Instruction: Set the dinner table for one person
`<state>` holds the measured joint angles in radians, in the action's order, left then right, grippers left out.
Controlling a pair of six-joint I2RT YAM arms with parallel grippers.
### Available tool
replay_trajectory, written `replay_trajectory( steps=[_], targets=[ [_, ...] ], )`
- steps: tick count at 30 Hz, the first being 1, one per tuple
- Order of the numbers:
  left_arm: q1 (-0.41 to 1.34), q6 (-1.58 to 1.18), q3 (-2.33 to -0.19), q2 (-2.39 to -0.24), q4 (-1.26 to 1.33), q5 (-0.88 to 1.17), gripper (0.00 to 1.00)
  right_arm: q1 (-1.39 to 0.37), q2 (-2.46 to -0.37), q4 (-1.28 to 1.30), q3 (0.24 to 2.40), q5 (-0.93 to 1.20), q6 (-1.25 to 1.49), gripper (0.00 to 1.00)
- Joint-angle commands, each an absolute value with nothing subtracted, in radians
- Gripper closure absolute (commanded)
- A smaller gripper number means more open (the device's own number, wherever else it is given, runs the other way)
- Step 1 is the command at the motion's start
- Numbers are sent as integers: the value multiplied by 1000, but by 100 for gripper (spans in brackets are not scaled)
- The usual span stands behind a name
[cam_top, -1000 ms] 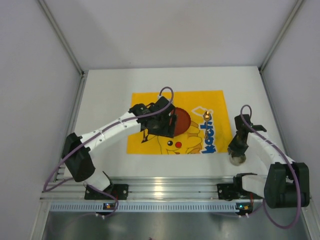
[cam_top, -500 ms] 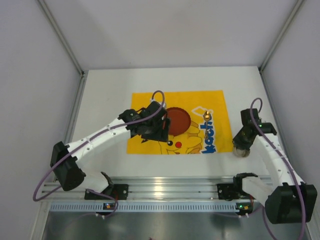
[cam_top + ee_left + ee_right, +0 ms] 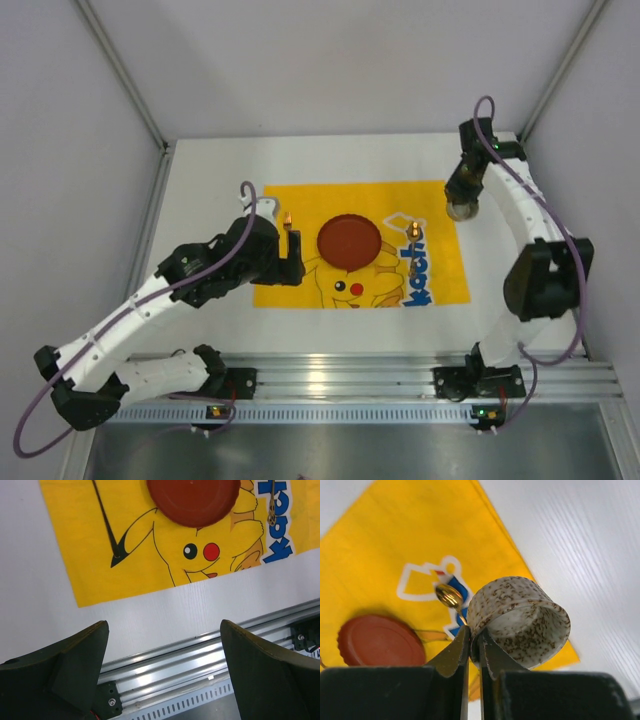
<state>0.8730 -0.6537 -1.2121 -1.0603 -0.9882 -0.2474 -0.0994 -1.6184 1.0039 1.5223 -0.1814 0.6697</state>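
Observation:
The white dinner table [image 3: 215, 175] carries a yellow cartoon-print cloth [image 3: 300, 200]. On the cloth lie a round red plate [image 3: 348, 241], a gold spoon [image 3: 412, 236] to its right, and a thin dark-handled utensil with a gold end [image 3: 288, 218] to its left. My left gripper [image 3: 292, 255] is open and empty over the cloth's left part; its wrist view shows the plate [image 3: 192, 500], the utensil [image 3: 105, 522] and the open gripper [image 3: 162, 645]. My right gripper [image 3: 463, 192] is shut on the rim of a speckled cup [image 3: 520, 617], held above the cloth's far right corner [image 3: 461, 209].
An aluminium rail [image 3: 340, 375] runs along the table's near edge, also in the left wrist view [image 3: 200, 655]. Grey walls with metal posts enclose the table on three sides. Bare white table lies behind and to both sides of the cloth.
My right arm carried the cup from the table's near right to the cloth's far right corner. My left arm drew back left off the plate; the thin utensil now shows beside it.

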Motion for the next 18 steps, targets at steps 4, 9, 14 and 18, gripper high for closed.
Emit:
replay_trajectory(
  steps=[4,9,14,18],
  targets=[
    [873,-663,-1209,-974,-1065,-455,2,-189,-2012,1006,1954,-141,603,100],
    [870,-652,-1227,-1020,-1057,-526,2,-215,-2290,1049,2239,-107,615,100],
    [861,-614,-1218,-1097,-1008,-499,2,-233,-2428,1065,2345,-75,640,100],
    [781,-572,-1210,-1138,-947,-424,2,-247,-2456,1065,2342,-71,641,100]
  ],
)
